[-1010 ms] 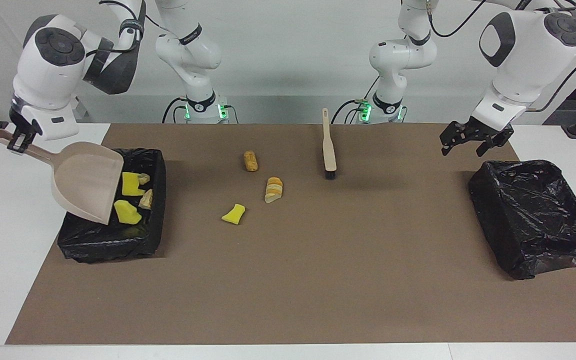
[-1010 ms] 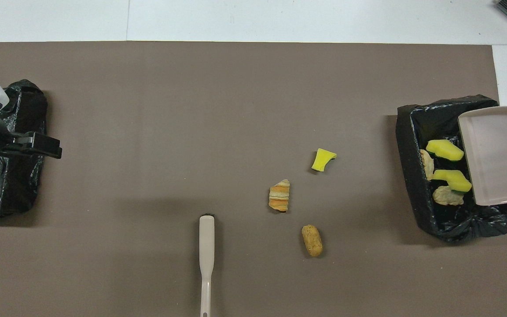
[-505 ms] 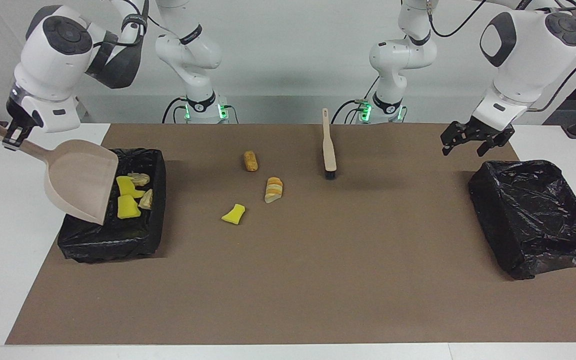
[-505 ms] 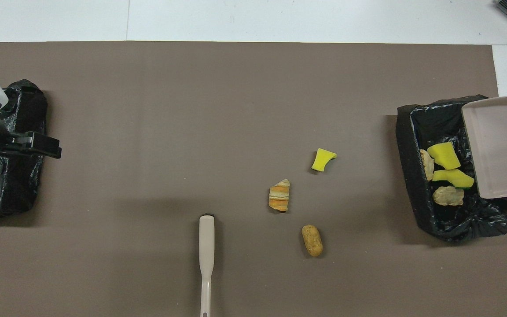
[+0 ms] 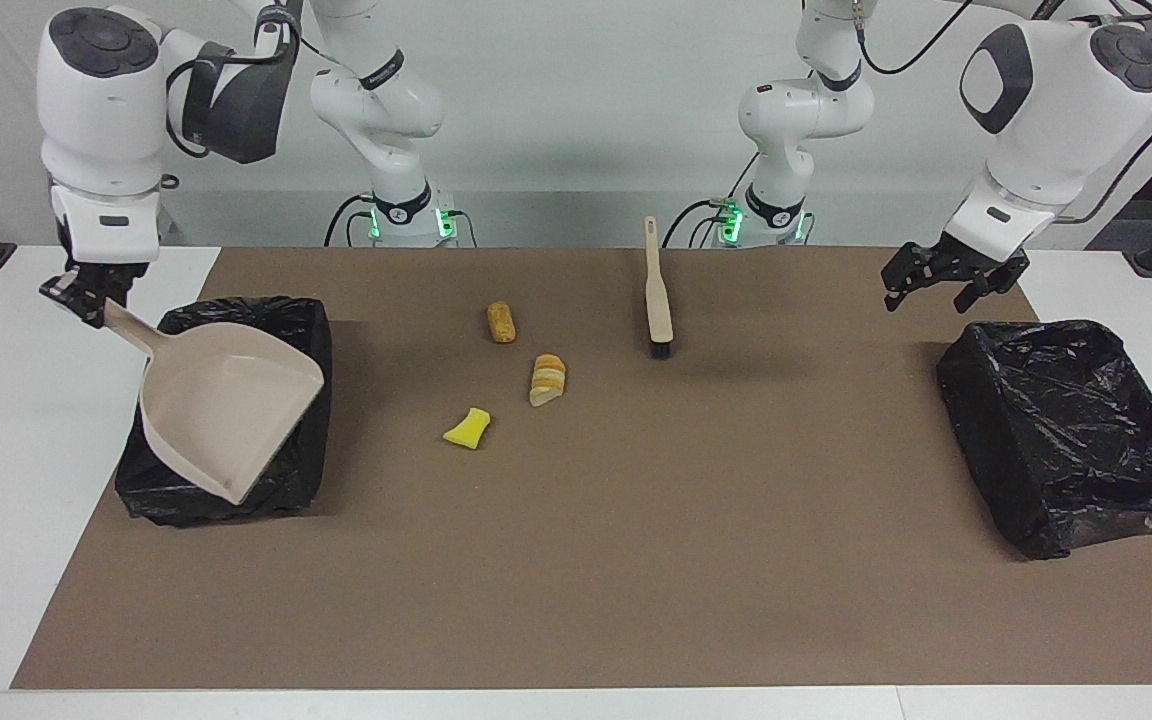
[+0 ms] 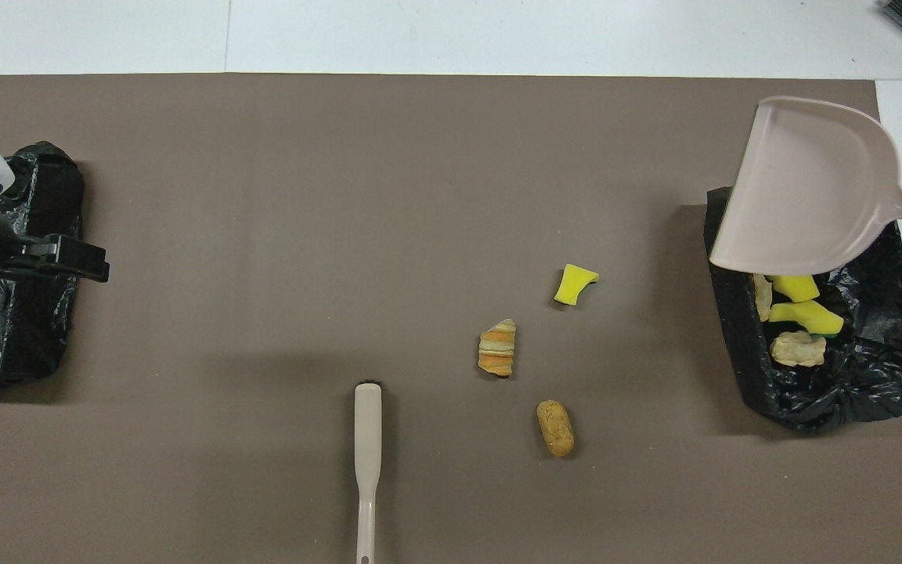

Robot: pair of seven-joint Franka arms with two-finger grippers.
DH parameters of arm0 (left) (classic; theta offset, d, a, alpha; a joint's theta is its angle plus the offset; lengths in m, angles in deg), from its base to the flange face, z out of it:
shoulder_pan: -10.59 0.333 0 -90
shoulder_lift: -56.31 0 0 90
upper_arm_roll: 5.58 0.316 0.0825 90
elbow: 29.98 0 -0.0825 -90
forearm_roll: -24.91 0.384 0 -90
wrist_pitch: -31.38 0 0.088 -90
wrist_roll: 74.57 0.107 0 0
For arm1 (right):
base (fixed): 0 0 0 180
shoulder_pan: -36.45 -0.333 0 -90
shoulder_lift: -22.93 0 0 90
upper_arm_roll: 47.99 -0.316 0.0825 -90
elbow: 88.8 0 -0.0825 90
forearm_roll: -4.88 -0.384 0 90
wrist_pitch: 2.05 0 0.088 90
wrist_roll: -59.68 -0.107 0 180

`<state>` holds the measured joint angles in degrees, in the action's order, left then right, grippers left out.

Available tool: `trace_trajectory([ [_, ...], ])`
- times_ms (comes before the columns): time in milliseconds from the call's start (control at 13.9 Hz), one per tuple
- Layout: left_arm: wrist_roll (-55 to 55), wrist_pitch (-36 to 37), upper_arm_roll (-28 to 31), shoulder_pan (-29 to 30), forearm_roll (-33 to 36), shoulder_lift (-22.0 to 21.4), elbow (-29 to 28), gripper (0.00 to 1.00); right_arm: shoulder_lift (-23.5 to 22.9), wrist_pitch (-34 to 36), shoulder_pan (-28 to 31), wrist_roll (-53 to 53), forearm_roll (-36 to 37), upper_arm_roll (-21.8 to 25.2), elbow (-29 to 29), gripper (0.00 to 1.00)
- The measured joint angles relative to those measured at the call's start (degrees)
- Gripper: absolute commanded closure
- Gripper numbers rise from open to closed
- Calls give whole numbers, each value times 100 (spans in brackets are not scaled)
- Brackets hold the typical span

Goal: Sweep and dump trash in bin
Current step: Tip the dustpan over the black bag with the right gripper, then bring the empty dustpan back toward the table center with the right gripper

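- R tool (image 5: 86, 293) clamped on the dustpan (image 5: 226, 420) handle; pan hangs emptied over the bin (image 5: 311, 330) at the R arm's end.
- Four trash bits (image 6: 799, 317) sit in that bin; three (image 5: 501, 322) (image 5: 548, 380) (image 5: 468, 428) lie mid-bench.
- L tool (image 5: 944, 278) spread wide, empty, over bench near the second bin (image 5: 1066, 430); brush (image 5: 656, 290) lies unheld.
- I'd bring the pan down flat by the three bits, lip touching the mat.

Light: bright, even, from above.
Shadows: soft; a faint band on the mat (image 5: 576, 560) at 12 o'clock.
Glare: glints on bin liners (image 5: 1076, 430).
Focus: sharp throughout.
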<state>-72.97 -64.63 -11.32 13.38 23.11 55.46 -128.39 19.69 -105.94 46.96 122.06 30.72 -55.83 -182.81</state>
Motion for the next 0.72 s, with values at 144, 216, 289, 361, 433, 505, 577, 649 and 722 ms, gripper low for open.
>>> trace_trajectory([
  [144,0,0,0,0,0,0,0,0,-26,38,-519,-1213,-383,-14,48,100],
  [216,0,0,0,0,0,0,0,0,-41,102,-779,-1793,-595,-20,70,100],
  [289,0,0,0,0,0,0,0,0,-75,170,-1035,-2461,-835,-24,91,100],
  [361,0,0,0,0,0,0,0,0,-142,188,-1269,-3164,-1019,-31,117,100],
  [433,0,0,0,0,0,0,0,0,-254,187,-1500,-3888,-1133,-35,175,100],
  [505,0,0,0,0,0,0,0,0,-418,179,-1739,-4580,-1180,-39,291,100],
  [577,0,0,0,0,0,0,0,0,-625,157,-1975,-5224,-1202,-41,452,100],
  [649,0,0,0,0,0,0,0,0,-866,128,-2206,-5834,-1210,-42,654,100],
  [722,0,0,0,0,0,0,0,0,-1126,96,-2425,-6380,-1214,-42,880,100],
])
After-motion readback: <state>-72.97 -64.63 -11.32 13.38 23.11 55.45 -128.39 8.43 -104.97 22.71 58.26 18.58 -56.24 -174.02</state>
